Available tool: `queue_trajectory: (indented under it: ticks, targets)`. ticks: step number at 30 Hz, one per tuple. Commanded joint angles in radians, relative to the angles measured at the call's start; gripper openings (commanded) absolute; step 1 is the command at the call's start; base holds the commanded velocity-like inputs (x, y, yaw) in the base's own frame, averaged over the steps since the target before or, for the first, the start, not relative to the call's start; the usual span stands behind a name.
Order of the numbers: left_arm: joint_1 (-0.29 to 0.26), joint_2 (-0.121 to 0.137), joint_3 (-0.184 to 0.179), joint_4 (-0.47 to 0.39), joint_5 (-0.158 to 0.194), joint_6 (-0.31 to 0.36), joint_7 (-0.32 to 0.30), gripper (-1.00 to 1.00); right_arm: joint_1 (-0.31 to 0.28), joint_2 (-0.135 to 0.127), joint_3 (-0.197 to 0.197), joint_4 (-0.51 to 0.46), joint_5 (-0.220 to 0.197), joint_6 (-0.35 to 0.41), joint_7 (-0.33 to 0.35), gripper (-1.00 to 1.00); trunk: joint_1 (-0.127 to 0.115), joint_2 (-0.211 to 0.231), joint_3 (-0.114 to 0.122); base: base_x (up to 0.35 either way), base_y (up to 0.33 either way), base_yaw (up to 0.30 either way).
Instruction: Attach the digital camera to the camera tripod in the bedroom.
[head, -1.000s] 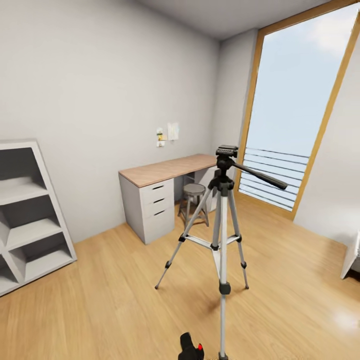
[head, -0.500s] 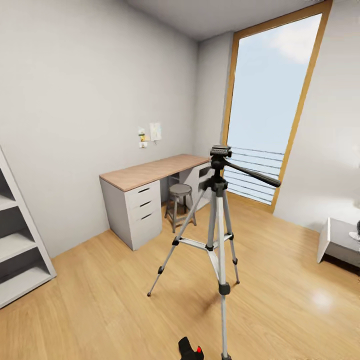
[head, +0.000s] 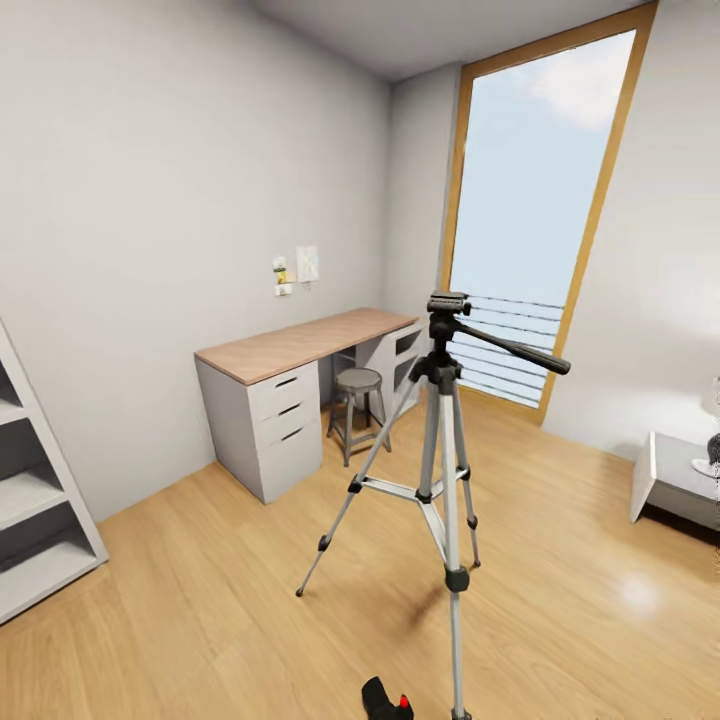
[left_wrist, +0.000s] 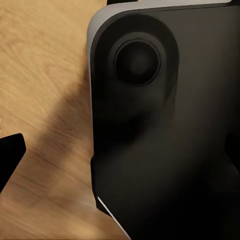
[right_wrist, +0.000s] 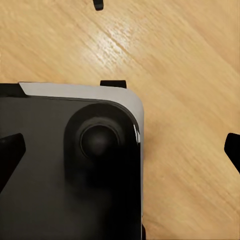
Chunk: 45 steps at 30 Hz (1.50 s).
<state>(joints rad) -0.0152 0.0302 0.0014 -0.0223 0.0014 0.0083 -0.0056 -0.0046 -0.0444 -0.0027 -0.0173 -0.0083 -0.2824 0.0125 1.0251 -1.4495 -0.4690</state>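
Item: tall silver-grey metal three-legged camera tripod (head: 442, 470) with black collars, feet, head and long black handle. Standing upright on the light wood plank floor (head: 250, 560) of the pale-walled bedroom, mid-room, its nearest leg reaching to the head view's lower edge. Head plate bare.

Item: small matte-black digital camera (head: 386, 701) with one round red button. Lying on the floor just beside the tripod's nearest foot, close in front of the robot.

Item: grey worktop with wood-coloured top and drawers (head: 290, 385), against the left-hand wall, a round stool (head: 358, 400) tucked beside it. Tall wood-framed window (head: 530, 220) beyond.

Item: left claw and right claw. The wrist views look down past dark rounded robot housing at the floor; black tips at the picture edges stand well apart, so both read as spread and holding nothing.

Step in hand: approach, judged nearly finished; camera not yet picked up.

Next move calls for: lowering one arm to the camera, pinching its chunky body, then lifting it onto the tripod head.
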Motion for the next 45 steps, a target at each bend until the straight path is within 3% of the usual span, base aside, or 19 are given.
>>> queue_trajectory:
  ticks: [1,15,27,45]
  targets:
    - [0.0,0.0,0.0,-0.001,0.0,0.001,-0.001,1.0,-0.001,0.0,0.0,0.0,-0.001,-0.003,0.001,1.0,0.0,0.0,-0.001,0.002,0.006,-0.178]
    - [0.0,0.003,0.0,-0.001,0.0,0.001,-0.001,1.0,-0.001,0.0,0.0,0.0,-0.001,-0.003,0.001,1.0,0.0,0.0,-0.001,0.0,0.001,-0.273]
    - [0.0,0.027,0.0,-0.001,0.0,0.001,-0.001,1.0,-0.001,0.0,0.0,0.0,-0.001,-0.003,0.001,1.0,0.0,0.0,-0.001,0.0,0.013,-0.299]
    - [0.0,0.029,0.0,-0.001,0.0,0.001,-0.001,1.0,-0.001,0.0,0.0,0.0,0.0,-0.003,0.0,1.0,0.0,0.0,-0.001,0.0,0.221,-0.278]
